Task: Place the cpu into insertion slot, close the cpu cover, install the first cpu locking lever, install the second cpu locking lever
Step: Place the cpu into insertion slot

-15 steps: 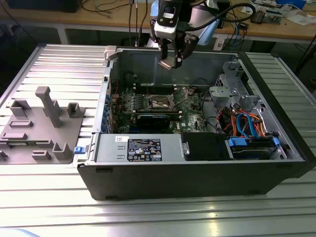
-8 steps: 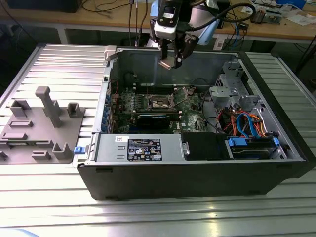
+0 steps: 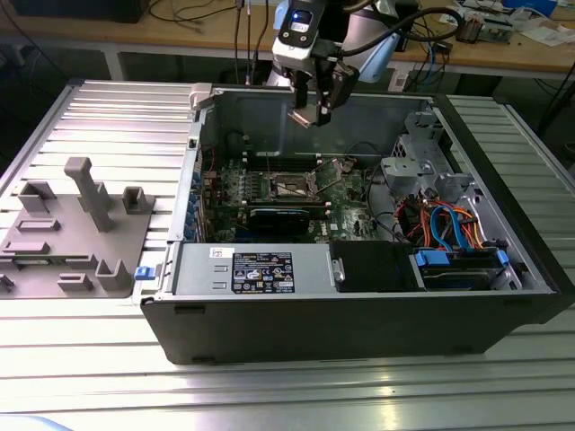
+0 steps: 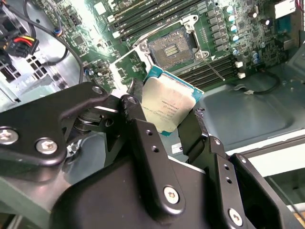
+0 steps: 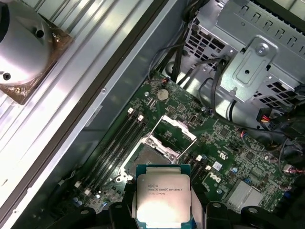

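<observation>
One black end effector (image 3: 316, 101) grips one flat, square, silver-topped cpu (image 5: 163, 198), with one dark, metal-rimmed insertion slot (image 3: 289, 186) at its six o'clock in the exterior view.

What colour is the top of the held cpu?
Silver-grey cpu top, teal border; clearest in the first wrist view.
</observation>
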